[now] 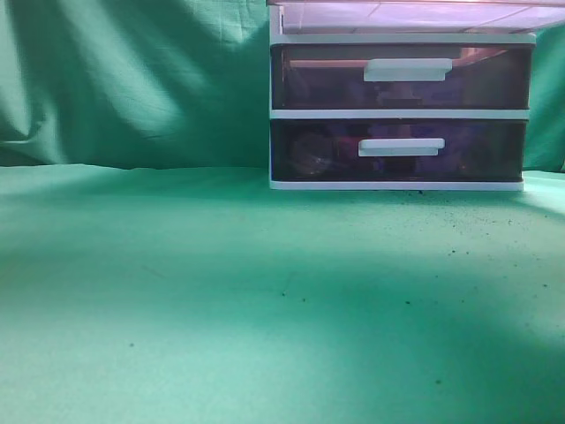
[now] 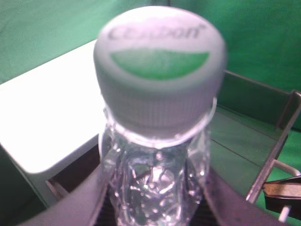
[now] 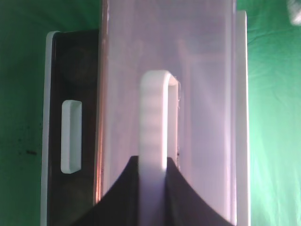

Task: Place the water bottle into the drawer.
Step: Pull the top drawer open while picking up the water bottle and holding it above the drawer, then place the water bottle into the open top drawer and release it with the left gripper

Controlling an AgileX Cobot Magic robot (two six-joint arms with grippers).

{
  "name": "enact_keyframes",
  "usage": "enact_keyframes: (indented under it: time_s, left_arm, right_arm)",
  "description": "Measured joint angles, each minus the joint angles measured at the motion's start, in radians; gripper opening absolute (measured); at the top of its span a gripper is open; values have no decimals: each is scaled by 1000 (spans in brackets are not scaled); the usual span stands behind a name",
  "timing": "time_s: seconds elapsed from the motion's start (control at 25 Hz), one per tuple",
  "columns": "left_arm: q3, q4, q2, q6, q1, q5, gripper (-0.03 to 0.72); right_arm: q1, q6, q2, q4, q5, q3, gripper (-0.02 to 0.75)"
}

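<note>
My left gripper (image 2: pixel 155 200) is shut on the clear water bottle (image 2: pixel 157 174) just below its white and green cap (image 2: pixel 160 66), holding it upright above the drawer. The drawer (image 2: pixel 278 136) is pulled out and open under the bottle. In the exterior view only its pale purple front (image 1: pixel 406 16) shows, at the top edge. My right gripper (image 3: pixel 153 162) is shut on the drawer's white bar handle (image 3: pixel 155 113), in front of the see-through drawer front (image 3: pixel 202 117). Neither gripper shows in the exterior view.
The white-framed unit's top (image 2: pixel 51 117) lies left of the bottle. Two closed dark purple drawers (image 1: pixel 397 84) (image 1: pixel 397 150) sit below, one handle in the right wrist view (image 3: pixel 71 136). Green cloth covers the table (image 1: pixel 265 300) and hangs behind (image 1: pixel 132 79).
</note>
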Motion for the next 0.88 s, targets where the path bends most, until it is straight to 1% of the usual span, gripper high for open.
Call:
enact_keyframes:
  time_s: [0.12, 0.32, 0.52, 0.64, 0.76, 0.8, 0.84, 0.88]
  left_arm:
    - [-35, 3, 78, 0, -2, 2, 235]
    - [-41, 65, 175, 0, -2, 10, 235]
    - [-52, 44, 214, -4, -2, 3, 235]
    - [-53, -3, 229, -2, -2, -12, 368]
    - [-53, -71, 241, 0, -8, -53, 574]
    - [-53, -85, 243, 0, -13, -72, 623]
    - [-53, -93, 243, 3, -21, -95, 648]
    - [-53, -101, 243, 12, -30, -120, 644]
  right_arm:
    - [0, 2, 0, 0, 0, 0, 83]
    - [0, 46, 0, 0, 6, 0, 83]
    - [0, 56, 0, -8, 20, 2, 83]
    - [0, 56, 0, -12, 25, 2, 83]
    - [0, 58, 0, -12, 25, 2, 83]
    - [0, 58, 0, -12, 25, 2, 83]
    - [0, 60, 0, -12, 25, 2, 83]
    - [0, 60, 0, -12, 25, 2, 83]
